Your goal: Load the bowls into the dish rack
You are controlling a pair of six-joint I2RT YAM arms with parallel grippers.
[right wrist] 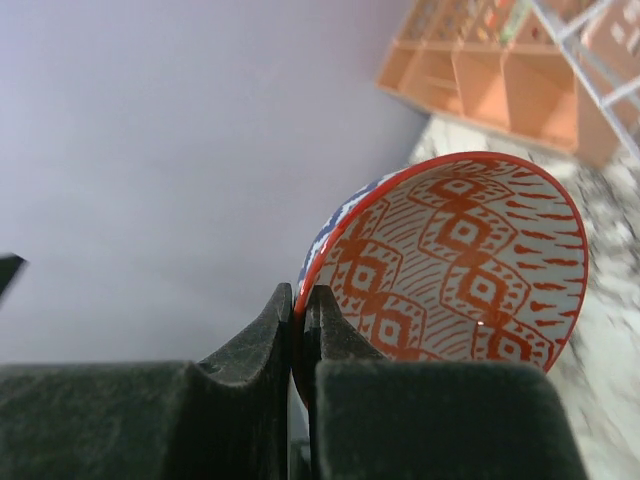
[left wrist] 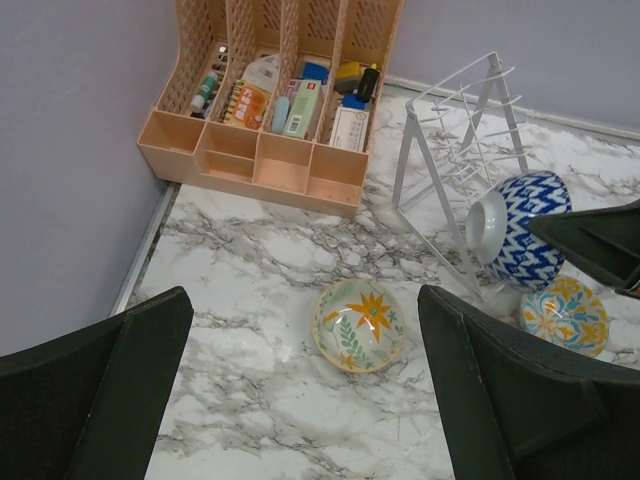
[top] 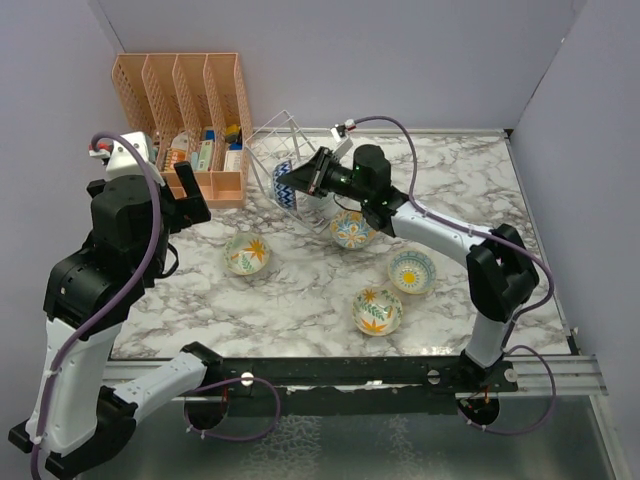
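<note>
**Top view:** the right gripper (top: 308, 180) is seen reached out to the dish rack (top: 285, 135). It is clamped on the rim of the zigzag bowl (top: 284, 187), which is held up on edge right at the rack's wires. Four more bowls are sat flat on the marble table (top: 300, 290):
- the flower bowl (top: 247, 253)
- a blue-and-yellow bowl (top: 352, 230), tucked just beside the right arm
- the sun bowl (top: 411, 270)
- the leaf bowl (top: 377, 310), nearest the arm bases

The left gripper (top: 192, 195) is held up in the air just beside the orange organizer (top: 190, 100), with nothing in it.

**Left wrist:** the left gripper (left wrist: 300, 300) is shown with its fingers (left wrist: 110, 390) spread wide and nothing gripped. The flower bowl (left wrist: 358, 325) is framed on the table between them, lower down. The zigzag bowl (left wrist: 520, 230) is tipped on edge against the front wires of the dish rack (left wrist: 450, 150), white foot toward the camera. Whether it's actually seated in a slot can't be told from here. The blue-and-yellow bowl (left wrist: 565, 315) is just beside it, and the organizer (left wrist: 280, 100) is parked in the corner, stuffed with odds and ends.

**Right wrist:** the right gripper (right wrist: 298, 300) is shown with its fingers (right wrist: 250, 340) squeezed onto the rim of the zigzag bowl (right wrist: 460, 265), one on each side. A red diamond print is seen inside the bowl, with a sliver of blue on the outside. The organizer (right wrist: 480, 70) and a rack wire (right wrist: 590, 50) are caught top right.
</note>
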